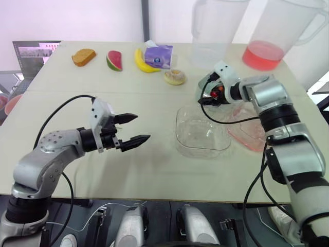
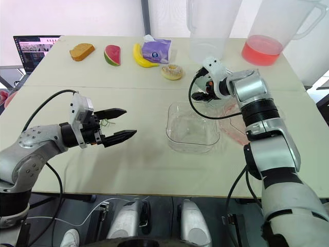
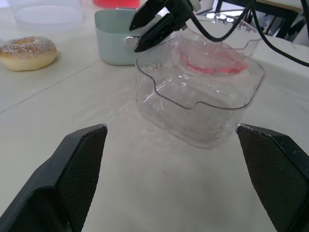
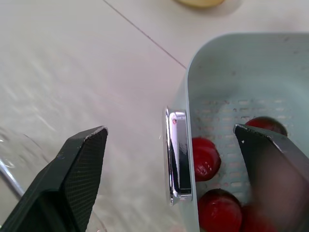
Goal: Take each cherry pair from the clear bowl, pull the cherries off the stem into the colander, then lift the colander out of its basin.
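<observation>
The right gripper [image 4: 170,129], spread open astride the chrome handle [image 4: 177,155] of the mint colander [image 4: 227,63] right of centre, could pinch too shallowly and tilt it, spilling cherries [image 4: 205,157], or perhaps drag the hard-to-see basin up.

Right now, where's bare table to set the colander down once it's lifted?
Widest bare patch: between the food row, bread to donut, and the left gripper. Also the front strip before the clear bowl. Crowded around the right gripper: colander, pink dish, pitchers.

silver arms [image 1: 47,153], looping black cables [image 1: 55,111], white wrist housings [image 1: 101,111].
</observation>
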`<state>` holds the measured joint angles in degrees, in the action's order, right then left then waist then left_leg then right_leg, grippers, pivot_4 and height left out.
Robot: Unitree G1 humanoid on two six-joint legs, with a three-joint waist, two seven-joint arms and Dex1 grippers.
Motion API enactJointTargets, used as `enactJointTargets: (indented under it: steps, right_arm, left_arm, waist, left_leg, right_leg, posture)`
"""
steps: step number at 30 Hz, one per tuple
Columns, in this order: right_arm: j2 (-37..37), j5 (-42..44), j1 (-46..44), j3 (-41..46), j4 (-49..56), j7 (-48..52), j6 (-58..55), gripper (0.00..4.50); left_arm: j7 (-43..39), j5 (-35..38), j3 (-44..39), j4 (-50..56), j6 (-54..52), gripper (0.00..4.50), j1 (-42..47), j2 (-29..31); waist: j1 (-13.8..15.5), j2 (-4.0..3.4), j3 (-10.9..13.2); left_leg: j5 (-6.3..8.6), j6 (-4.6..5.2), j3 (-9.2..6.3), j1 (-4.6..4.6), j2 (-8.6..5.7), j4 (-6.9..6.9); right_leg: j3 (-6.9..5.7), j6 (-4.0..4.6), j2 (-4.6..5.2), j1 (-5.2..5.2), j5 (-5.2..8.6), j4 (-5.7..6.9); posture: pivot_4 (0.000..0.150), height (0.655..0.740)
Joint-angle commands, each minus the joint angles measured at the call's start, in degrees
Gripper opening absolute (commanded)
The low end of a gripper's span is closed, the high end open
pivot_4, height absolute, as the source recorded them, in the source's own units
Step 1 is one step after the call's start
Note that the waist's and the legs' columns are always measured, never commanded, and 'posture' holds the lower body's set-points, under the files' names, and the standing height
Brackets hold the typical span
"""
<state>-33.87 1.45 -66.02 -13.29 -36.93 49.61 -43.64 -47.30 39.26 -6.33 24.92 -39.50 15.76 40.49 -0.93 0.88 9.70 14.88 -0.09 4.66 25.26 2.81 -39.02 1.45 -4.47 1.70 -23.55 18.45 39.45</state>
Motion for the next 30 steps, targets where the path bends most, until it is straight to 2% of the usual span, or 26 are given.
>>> enactJointTargets:
  steps: [1, 4, 10, 14, 21, 24, 30]
  right_arm:
    - [-4.40, 1.91, -2.51, 5.76, 9.70, -0.16, -3.49, 4.48]
    - [-6.07, 4.28, -0.60, 8.72, 18.03, 0.02, -6.80, 4.48]
    - [-10.54, 20.82, 16.85, 21.12, 58.77, 4.19, -25.40, 4.48]
    - [-8.97, 29.30, 27.67, 33.02, 73.23, 2.92, -32.26, 4.48]
    - [-7.51, 37.63, 44.05, 49.40, 81.64, 1.72, -32.87, 4.48]
    - [-7.91, 39.53, 49.70, 51.39, 82.99, 1.18, -30.00, 4.48]
    - [-8.48, 41.61, 54.50, 52.04, 81.75, -2.32, -25.81, 4.48]
  left_arm:
    - [-0.81, 0.00, -0.35, -0.25, 1.10, 4.50, 1.93, 0.40]
    - [-1.26, -0.01, -0.08, -0.60, 1.00, 4.50, 2.83, 0.55]
    - [-4.59, -0.15, -0.78, -2.34, 1.83, 4.50, 4.41, 2.79]
    - [-6.72, 0.46, -1.95, -3.23, 2.05, 4.50, 4.72, 4.49]
    - [-8.85, 0.60, -3.20, -4.32, 2.07, 4.50, 4.83, 6.38]
    - [-8.99, 0.40, -3.34, -4.51, 1.99, 4.50, 4.85, 6.80]
    - [-8.36, 0.40, -3.60, -3.83, 1.45, 4.50, 4.62, 7.39]
  waist:
    - [0.27, -0.01, 0.01]
    - [0.15, 0.00, 0.00]
    - [0.23, 0.00, 0.00]
    - [0.20, 0.00, 0.00]
    - [0.31, 0.03, -0.01]
    - [0.24, 0.02, -0.01]
    - [0.14, 0.03, -0.01]
  left_leg:
    - [0.00, 0.00, -0.01, 0.03, -0.01, 0.00]
    - [0.01, 0.01, 0.00, 0.03, -0.03, 0.00]
    - [0.01, 0.01, -0.11, 0.03, 0.02, 0.09]
    - [0.01, 0.01, -0.13, -0.01, 0.01, 0.01]
    - [0.01, 0.02, -0.12, -0.11, -0.01, 0.04]
    - [0.01, 0.02, -0.13, -0.11, -0.01, 0.05]
    - [0.01, 0.02, -0.12, -0.19, 0.00, 0.05]
  right_leg:
    - [-0.01, 0.00, 0.01, -0.01, 0.00, -0.01]
    - [-0.01, 0.00, 0.05, 0.00, 0.00, -0.03]
    - [-0.06, 0.00, 0.00, 0.02, 0.00, -0.04]
    - [-0.08, 0.00, 0.06, 0.13, 0.00, -0.05]
    - [-0.08, 0.00, 0.02, 0.24, 0.00, -0.09]
    - [-0.07, -0.01, -0.02, 0.26, 0.01, -0.12]
    - [-0.04, -0.01, -0.09, 0.30, 0.01, -0.11]
  posture:
    - [0.150, 0.7400]
    - [0.150, 0.7400]
    - [0.150, 0.7400]
    - [0.150, 0.7400]
    - [0.150, 0.7400]
    - [0.150, 0.7400]
    - [0.150, 0.7400]
